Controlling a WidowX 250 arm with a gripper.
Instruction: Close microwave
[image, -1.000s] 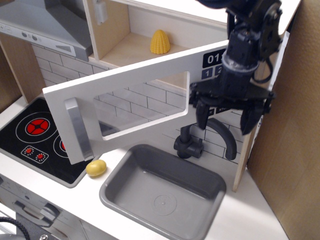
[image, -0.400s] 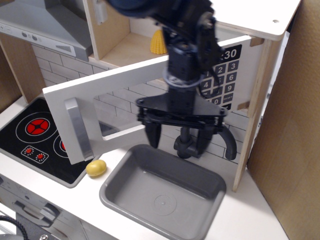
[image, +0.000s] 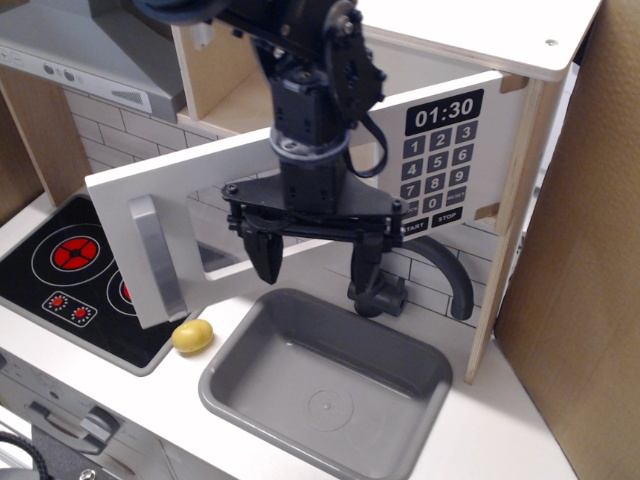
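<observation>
The matte-black robot arm (image: 310, 90) ends in a ringed cylindrical wrist with thin black cables looping beside it. A flat black crossbar dotted with small screws carries the black two-fingered gripper (image: 315, 265) with tapered fingers (image: 266, 255).

Readable on the microwave's (image: 300, 190) black keypad panel (image: 442, 165): "01:30" at twelve o'clock, digit keys 1 to 9 below, then "START" and what looks like "STOP" at six o'clock, small and blurred.
</observation>
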